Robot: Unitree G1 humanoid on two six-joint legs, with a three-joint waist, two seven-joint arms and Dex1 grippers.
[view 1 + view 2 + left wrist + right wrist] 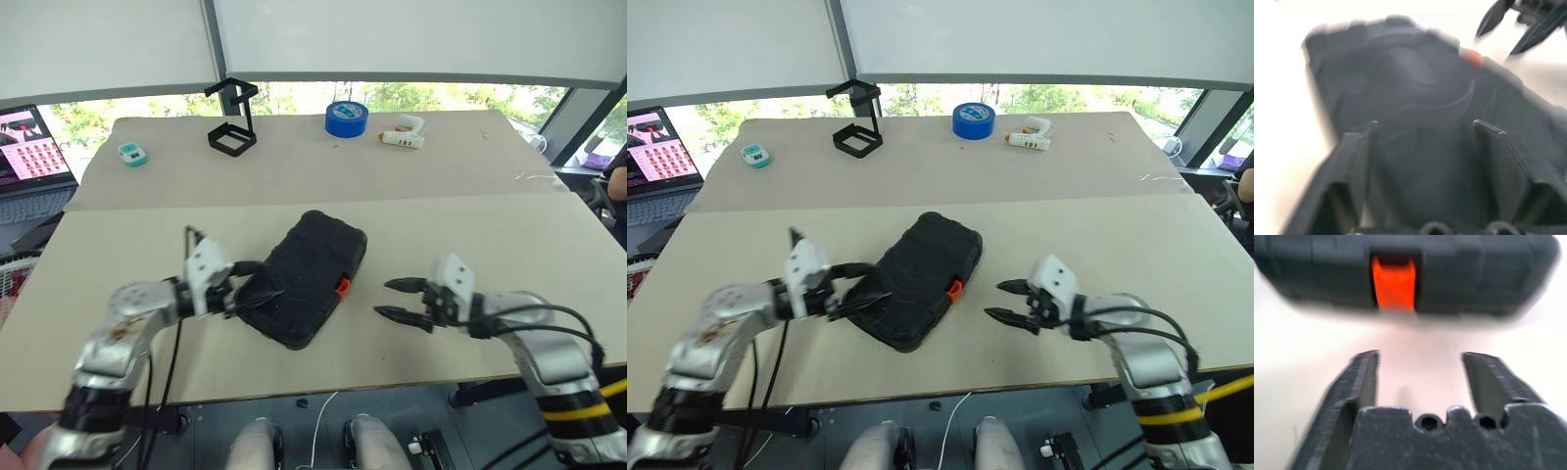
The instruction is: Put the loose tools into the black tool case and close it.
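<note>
Both grippers, left gripper (pixel 257 282) and right gripper (pixel 390 299), stand open and empty beside the shut black tool case (pixel 306 277). No loose tools lie out, so the task looks finished; next, confirm the orange latch (pixel 342 287) is seated.

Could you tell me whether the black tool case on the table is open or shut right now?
Shut. The black tool case lies flat with its lid down, and its orange latch sits across the seam.
</note>
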